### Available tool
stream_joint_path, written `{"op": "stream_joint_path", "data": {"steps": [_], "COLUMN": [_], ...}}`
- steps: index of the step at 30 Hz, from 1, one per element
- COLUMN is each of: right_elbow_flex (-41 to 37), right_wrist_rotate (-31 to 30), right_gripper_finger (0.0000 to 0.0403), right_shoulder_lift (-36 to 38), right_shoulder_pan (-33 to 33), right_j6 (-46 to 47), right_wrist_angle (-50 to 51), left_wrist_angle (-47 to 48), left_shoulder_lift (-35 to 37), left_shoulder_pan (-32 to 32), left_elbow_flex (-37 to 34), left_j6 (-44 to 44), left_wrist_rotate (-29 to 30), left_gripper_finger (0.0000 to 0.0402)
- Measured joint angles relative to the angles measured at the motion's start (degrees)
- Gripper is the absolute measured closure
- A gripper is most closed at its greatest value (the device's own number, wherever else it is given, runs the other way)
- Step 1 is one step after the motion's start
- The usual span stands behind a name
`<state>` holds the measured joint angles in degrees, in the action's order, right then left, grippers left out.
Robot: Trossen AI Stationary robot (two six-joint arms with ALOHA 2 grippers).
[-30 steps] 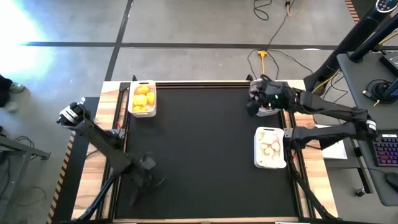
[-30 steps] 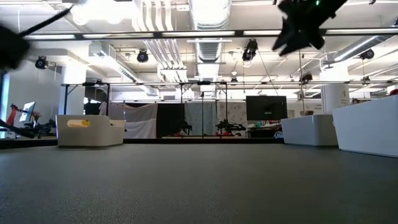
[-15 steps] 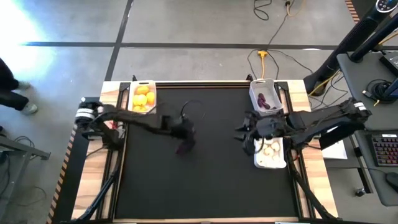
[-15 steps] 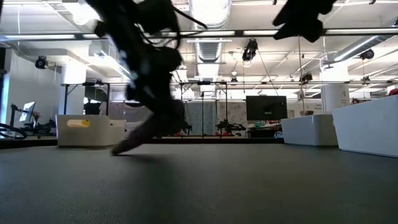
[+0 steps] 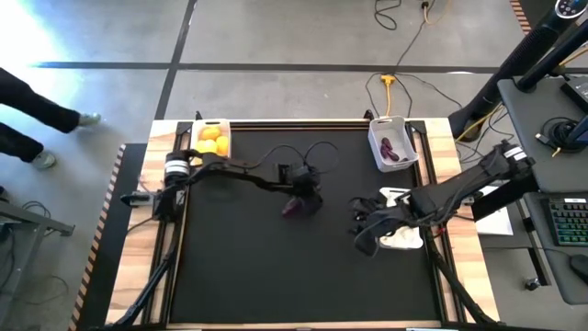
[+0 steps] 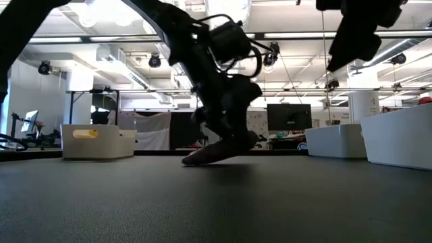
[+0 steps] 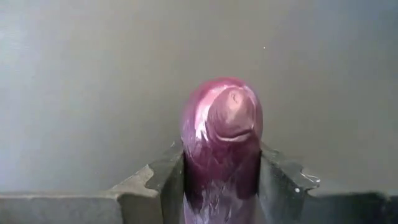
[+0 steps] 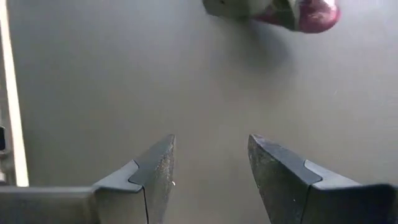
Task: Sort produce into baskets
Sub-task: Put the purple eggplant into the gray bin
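My left gripper (image 5: 297, 196) is over the middle of the black table and is shut on a dark purple eggplant piece (image 5: 293, 209), which also shows in the low view (image 6: 216, 152) and the left wrist view (image 7: 222, 130). My right gripper (image 5: 364, 230) is open and empty to the right of it, next to the garlic basket (image 5: 404, 241); in the right wrist view (image 8: 211, 158) its fingers hang over bare table. A basket of yellow and orange fruits (image 5: 209, 142) stands at the far left. A basket with eggplant pieces (image 5: 390, 147) stands at the far right. My left gripper pinches the eggplant piece across its two sides (image 7: 189, 168) between its two fingers (image 7: 281, 180), with the rounded free end (image 7: 230, 112) sticking out past them. The fingers slant down toward the near edge. The piece is tilted, its low end (image 6: 191, 160) at or just above the table.
The garlic basket is partly hidden under my right arm (image 5: 459, 188). Wooden table borders run along the left (image 5: 152, 276) and right (image 5: 459, 276). A person's legs (image 5: 37, 119) show on the floor at the left.
My left gripper has swung from the near left toward the table's middle and right, carrying the tilted eggplant piece. My right gripper has gone from over the far right basket toward the near edge, as far as the garlic basket.
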<state>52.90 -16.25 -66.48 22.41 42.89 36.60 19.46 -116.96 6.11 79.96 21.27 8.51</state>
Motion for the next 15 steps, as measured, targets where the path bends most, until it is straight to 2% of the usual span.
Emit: {"op": "stream_joint_path", "data": {"steps": [5, 7, 15], "right_elbow_flex": [0.00, 0.00, 0.00], "right_wrist_rotate": [4.65, 4.76, 4.72], "right_gripper_finger": [0.0196, 0.0191, 0.0147], "right_shoulder_lift": [-4.36, -5.84, -10.84], "right_shoulder_pan": [-0.07, -0.07, -1.99], "right_j6": [-1.39, -2.02, -14.32], "right_wrist_angle": [0.00, -0.03, -5.29], "left_wrist_angle": [0.51, 0.52, 2.61], "left_shoulder_lift": [-1.62, -0.79, 9.32], "left_shoulder_pan": [-0.03, -0.05, -2.19], "left_elbow_flex": [1.23, 0.25, -6.88], "left_j6": [-0.17, -0.21, -0.82], "left_wrist_rotate": [-0.49, -0.50, -0.94], "left_gripper_finger": [0.0222, 0.0202, 0.0126]}}
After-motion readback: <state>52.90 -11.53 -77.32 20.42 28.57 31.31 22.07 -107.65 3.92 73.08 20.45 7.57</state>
